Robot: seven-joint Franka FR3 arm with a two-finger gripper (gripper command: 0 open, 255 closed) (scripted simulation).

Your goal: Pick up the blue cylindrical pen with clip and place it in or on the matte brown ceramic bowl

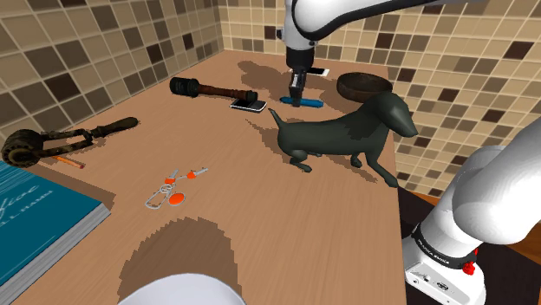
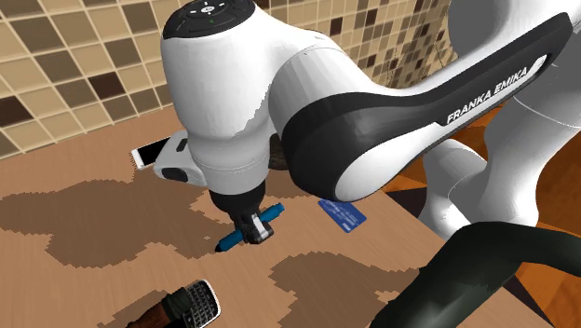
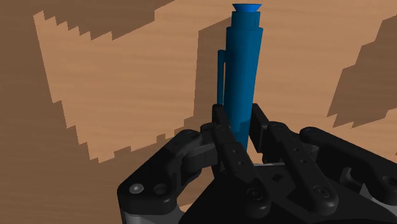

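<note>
Nearest the wrist lens: the gripper [image 3: 238, 121], its black fingers [image 3: 224, 137] pinching the blue pen [image 3: 243, 70] from both sides. Grips across the barrel, close by the end of the clip, with a long stretch of pen reaching out ahead over the wooden table [image 3: 127, 83]. Cannot tell whether raised off the wood or resting on it.

Across the shoulder view, left to right:
- a teal book [image 1: 35, 217] at the near corner
- a dark rusty tool [image 1: 52, 143]
- keys [image 1: 173, 189] with orange tags
- a dark stick-shaped thing [image 1: 208, 88]
- a black phone [image 1: 249, 105]
- the pen under the hand, far back on the table near the tiled wall
- a white phone [image 1: 319, 72] just behind the pen
- a dark dog figure [image 1: 347, 134] in front of the pen
- the brown bowl [image 1: 362, 84], on the right of the pen, near but apart

Looks like the lifting step.
- Keep the squeeze firm, since a smooth round barrel probably slips or swivels easily.
- Raise straight up first, high enough to pass the bowl's rim.
- Carry toward the shoulder view's right, staying behind the dog's head.
- Mind the free end, easy to catch on the rim.
- Centre over the bowl, come down close, and only then spread the fingers, so as not to bounce the pen out.
</note>
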